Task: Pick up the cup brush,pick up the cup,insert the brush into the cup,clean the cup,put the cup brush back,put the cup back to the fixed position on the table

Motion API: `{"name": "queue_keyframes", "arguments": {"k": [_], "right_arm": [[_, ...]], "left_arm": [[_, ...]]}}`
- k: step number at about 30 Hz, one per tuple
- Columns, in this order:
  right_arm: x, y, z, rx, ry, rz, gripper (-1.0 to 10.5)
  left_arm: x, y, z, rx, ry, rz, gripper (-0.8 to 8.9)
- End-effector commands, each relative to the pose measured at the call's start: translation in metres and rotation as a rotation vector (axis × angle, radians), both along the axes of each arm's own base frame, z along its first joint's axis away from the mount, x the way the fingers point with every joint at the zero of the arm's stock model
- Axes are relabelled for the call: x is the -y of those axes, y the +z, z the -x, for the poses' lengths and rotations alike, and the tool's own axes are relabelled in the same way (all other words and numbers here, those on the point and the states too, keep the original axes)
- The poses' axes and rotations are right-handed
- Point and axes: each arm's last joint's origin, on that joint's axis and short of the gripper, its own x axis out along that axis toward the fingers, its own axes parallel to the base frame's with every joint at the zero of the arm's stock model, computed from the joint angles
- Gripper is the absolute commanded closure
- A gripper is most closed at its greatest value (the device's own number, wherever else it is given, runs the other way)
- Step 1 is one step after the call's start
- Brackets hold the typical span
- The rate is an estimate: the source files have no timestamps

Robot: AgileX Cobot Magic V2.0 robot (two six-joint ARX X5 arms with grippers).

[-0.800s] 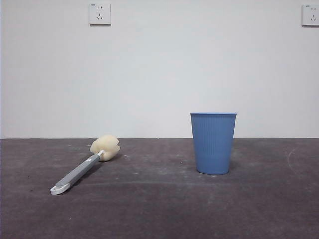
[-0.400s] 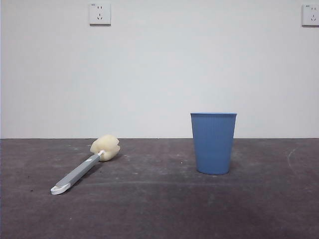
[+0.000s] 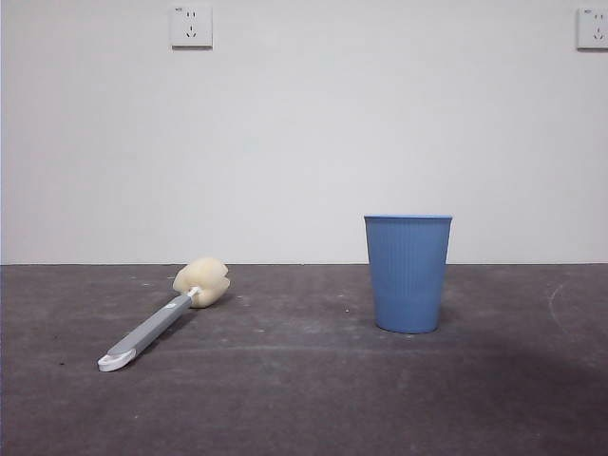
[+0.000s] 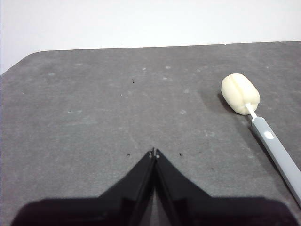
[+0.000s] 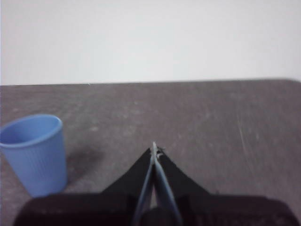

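Lying flat on the table (image 3: 304,399), the cup brush (image 3: 161,318) points its yellow sponge head at the wall, w/ the blue cup (image 3: 408,274) standing upright well apart from it. Left gripper (image 4: 154,153) hangs near the brush, jaws pressed together & empty. Right gripper (image 5: 154,147) is near the cup, jaws together too.

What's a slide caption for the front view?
Before the first grasp: cup brush lying flat on the table, blue cup upright and apart from it, no arm in view.
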Motion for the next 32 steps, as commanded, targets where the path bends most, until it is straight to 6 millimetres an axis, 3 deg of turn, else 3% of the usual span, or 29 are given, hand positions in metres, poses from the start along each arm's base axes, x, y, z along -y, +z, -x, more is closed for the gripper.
{"name": "queue_keyframes", "arguments": {"k": [1, 6, 32], "right_arm": [[0.002, -0.014, -0.003, -0.029, -0.022, -0.034, 9.5], [0.004, -0.031, -0.004, -0.13, -0.04, -0.047, 9.5], [0.004, -0.031, -0.004, -0.125, -0.029, -0.022, 9.5]], "left_arm": [[0.0, -0.004, -0.001, -0.005, 0.006, 0.005, 8.17], [0.0, -0.004, -0.001, -0.005, 0.006, 0.005, 8.17], [0.0, -0.004, -0.001, -0.005, 0.006, 0.005, 8.17]]}}
